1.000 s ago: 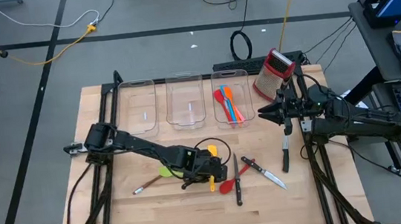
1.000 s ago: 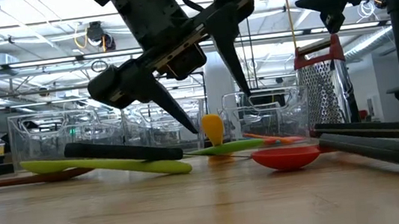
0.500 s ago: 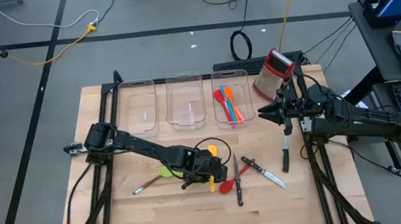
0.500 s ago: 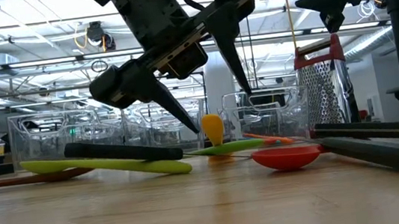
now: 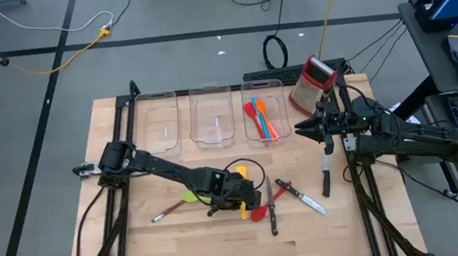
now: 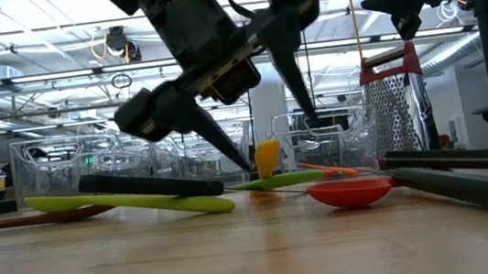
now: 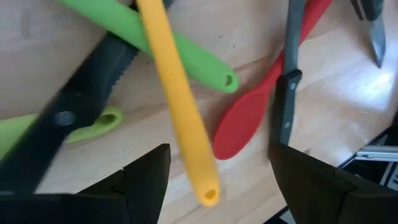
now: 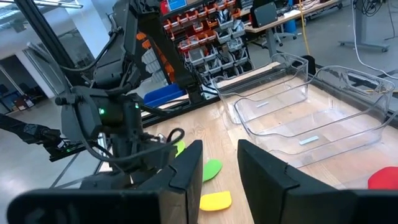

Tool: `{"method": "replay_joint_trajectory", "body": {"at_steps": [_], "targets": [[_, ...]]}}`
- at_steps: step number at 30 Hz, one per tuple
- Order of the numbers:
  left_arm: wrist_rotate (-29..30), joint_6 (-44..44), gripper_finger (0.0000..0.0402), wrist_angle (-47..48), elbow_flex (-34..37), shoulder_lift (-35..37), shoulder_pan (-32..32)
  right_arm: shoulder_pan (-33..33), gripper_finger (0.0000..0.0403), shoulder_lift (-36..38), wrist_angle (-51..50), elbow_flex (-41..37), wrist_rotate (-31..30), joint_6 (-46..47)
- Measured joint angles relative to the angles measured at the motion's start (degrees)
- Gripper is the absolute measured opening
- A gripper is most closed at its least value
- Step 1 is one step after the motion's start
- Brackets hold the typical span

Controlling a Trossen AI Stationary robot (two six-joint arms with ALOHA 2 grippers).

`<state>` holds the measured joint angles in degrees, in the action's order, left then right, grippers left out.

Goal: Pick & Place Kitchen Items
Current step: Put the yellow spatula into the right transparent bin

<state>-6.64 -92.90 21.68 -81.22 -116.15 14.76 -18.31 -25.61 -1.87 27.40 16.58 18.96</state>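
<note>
My left gripper (image 5: 238,197) is open low over a pile of utensils at the table's middle. Its fingers stand on either side of the yellow utensil's handle (image 7: 177,112). The yellow utensil (image 6: 268,157) lies across a green spatula (image 7: 180,50). A red spoon (image 7: 242,121) and a black-handled knife (image 7: 287,81) lie next to it on the table. My right gripper (image 5: 304,129) is open and empty in the air at the right, near the grater. My left gripper's fingers (image 7: 146,180) come from above on either side of the yellow handle near its free end (image 7: 208,196). The handle lies close to one finger; I cannot tell whether it touches.
Three clear bins (image 5: 212,117) stand in a row at the far side; the right one (image 5: 264,116) holds red, orange and blue utensils. A red-and-steel grater (image 5: 310,85) stands at the far right. More knives (image 5: 305,198) (image 5: 325,176) lie right of the pile.
My left gripper has gone a little down and toward the table's right edge, still open. The yellow utensil's upright end has shifted slightly to the right with it.
</note>
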Motion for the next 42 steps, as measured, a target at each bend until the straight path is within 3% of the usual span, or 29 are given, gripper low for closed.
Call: {"method": "replay_joint_trajectory", "body": {"at_steps": [15, 28, 42], "targets": [[1.54, -0.76, 0.0276, 1.17, 0.01, -0.95, 0.0, 0.0, 0.0093, 0.0, -0.09, 0.02, -0.12, 0.24], [2.68, 1.25, 0.0178, 1.26, 0.01, -0.93, 0.0, 0.0, 0.0093, -0.02, -0.08, 0.02, -0.25, 0.28], [3.48, 1.82, 0.0166, 1.55, 0.01, -1.59, 0.0, 0.0, 0.0093, -0.02, -0.08, 0.02, -0.24, 0.31]]}}
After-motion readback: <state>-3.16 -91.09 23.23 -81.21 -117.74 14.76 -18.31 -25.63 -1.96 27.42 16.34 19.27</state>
